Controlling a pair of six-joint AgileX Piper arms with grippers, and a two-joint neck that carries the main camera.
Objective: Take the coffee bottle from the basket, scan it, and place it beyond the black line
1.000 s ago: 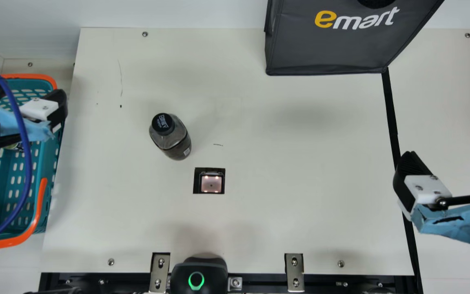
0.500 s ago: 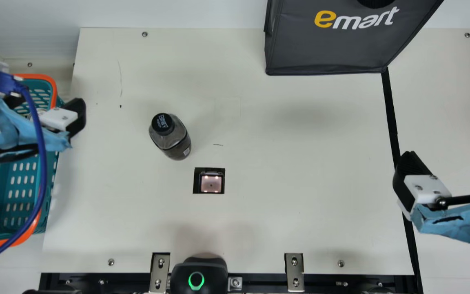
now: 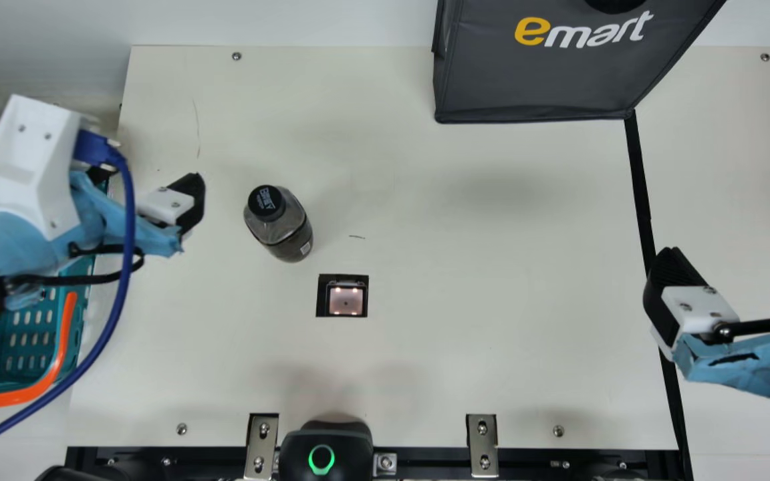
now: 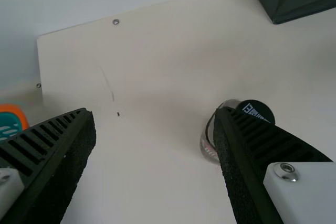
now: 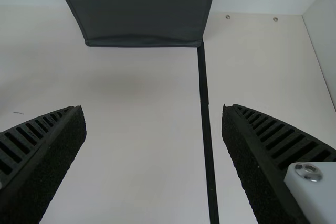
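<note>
A coffee bottle [image 3: 279,224] stands on the cream table [image 3: 492,267] near the scanner [image 3: 346,300]. The left gripper [image 4: 155,111] and right gripper [image 5: 153,107] are spread wide, both empty. Should the left approach off-centre, one finger could knock the bottle over.

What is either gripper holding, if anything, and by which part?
Nothing is held: the left gripper and the right gripper are both open and empty; the coffee bottle stands on the table.
</note>
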